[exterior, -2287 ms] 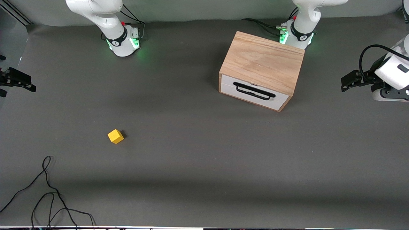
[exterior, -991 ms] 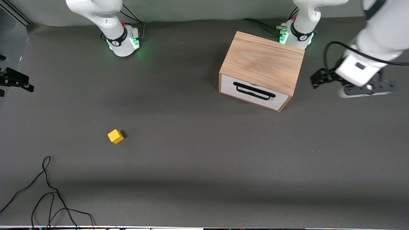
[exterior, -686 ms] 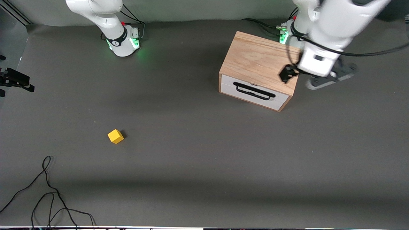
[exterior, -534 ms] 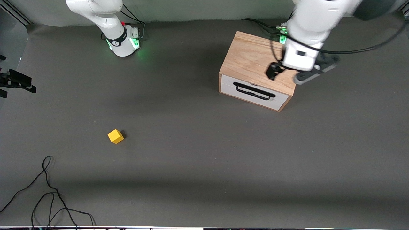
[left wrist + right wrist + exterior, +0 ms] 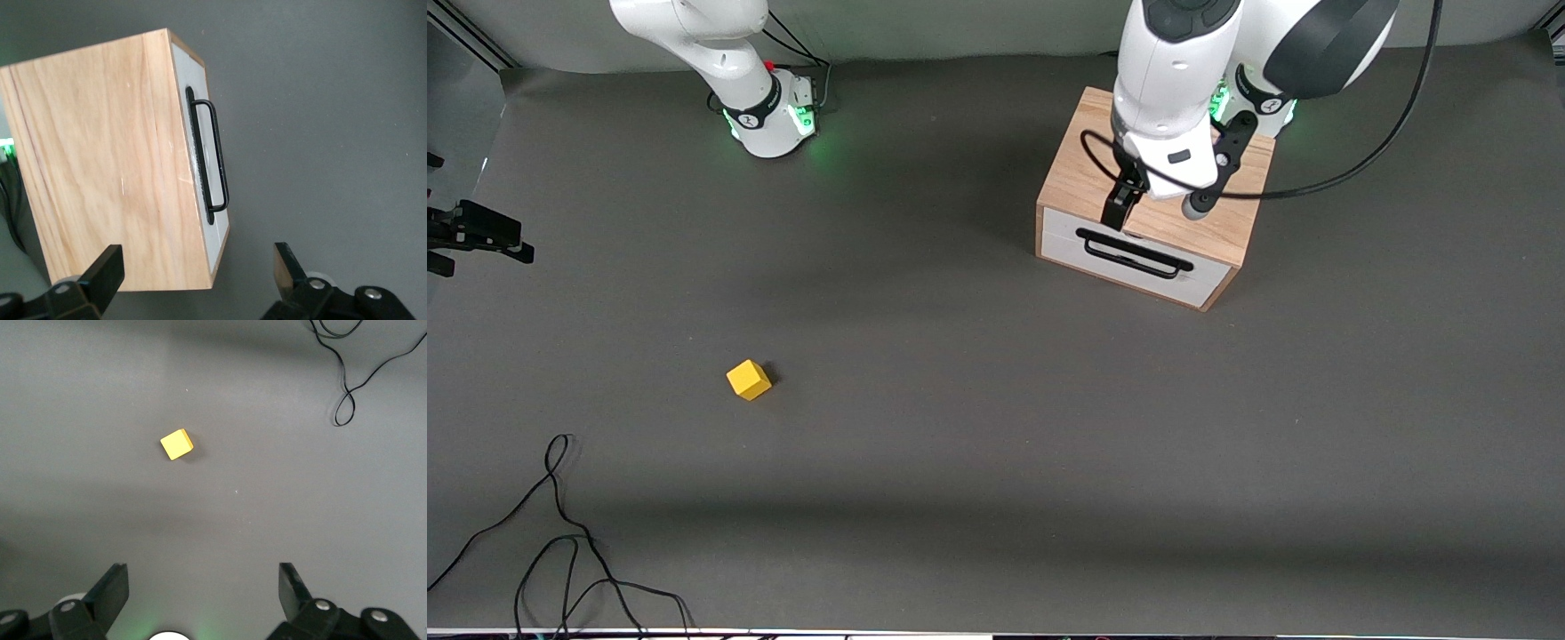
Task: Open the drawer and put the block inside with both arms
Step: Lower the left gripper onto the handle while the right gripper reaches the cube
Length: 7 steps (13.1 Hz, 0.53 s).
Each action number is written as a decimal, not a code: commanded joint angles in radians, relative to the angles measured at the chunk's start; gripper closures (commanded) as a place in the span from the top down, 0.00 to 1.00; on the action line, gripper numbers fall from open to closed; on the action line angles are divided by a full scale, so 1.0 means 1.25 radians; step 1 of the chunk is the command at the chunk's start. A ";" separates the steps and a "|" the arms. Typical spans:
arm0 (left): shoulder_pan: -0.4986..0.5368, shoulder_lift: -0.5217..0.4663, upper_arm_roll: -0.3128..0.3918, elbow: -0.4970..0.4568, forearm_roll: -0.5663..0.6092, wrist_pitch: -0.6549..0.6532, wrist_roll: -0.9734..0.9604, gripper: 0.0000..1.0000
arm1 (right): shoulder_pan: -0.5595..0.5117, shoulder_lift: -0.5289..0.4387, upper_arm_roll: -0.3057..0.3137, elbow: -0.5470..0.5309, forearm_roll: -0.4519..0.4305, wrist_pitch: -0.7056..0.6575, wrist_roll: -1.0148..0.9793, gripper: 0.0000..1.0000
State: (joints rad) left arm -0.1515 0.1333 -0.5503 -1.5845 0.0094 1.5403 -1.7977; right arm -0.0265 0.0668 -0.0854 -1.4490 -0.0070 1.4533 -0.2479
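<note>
Hovering over the wooden box (image 5: 1156, 191) in the upper right of the front view, the left gripper (image 5: 1119, 206) hangs w/ fingers spread wide, high above the drawer (image 5: 1134, 260), which is shut, handle (image 5: 1136, 253) untouched. Right gripper (image 5: 467, 238) waits at the frame's left edge, fingers apart. Block (image 5: 749, 380) sits on the table (image 5: 996, 427) lower left, well apart from both grippers.

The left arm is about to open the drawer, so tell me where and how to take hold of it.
Grip the black wire handle at mid-span, coming from above the box's front edge. It stands off the white drawer front, so one finger can slip in under the bar. The open left end effector hangs over the box top, well above it.
</note>
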 commanded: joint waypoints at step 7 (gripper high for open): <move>-0.005 0.178 0.012 0.028 0.078 0.018 -0.021 1.00 | 0.007 0.001 -0.003 0.007 -0.003 -0.005 0.015 1.00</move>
State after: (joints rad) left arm -0.1504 0.3154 -0.5361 -1.5804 0.0691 1.5580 -1.8236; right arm -0.0265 0.0669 -0.0854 -1.4488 -0.0070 1.4533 -0.2479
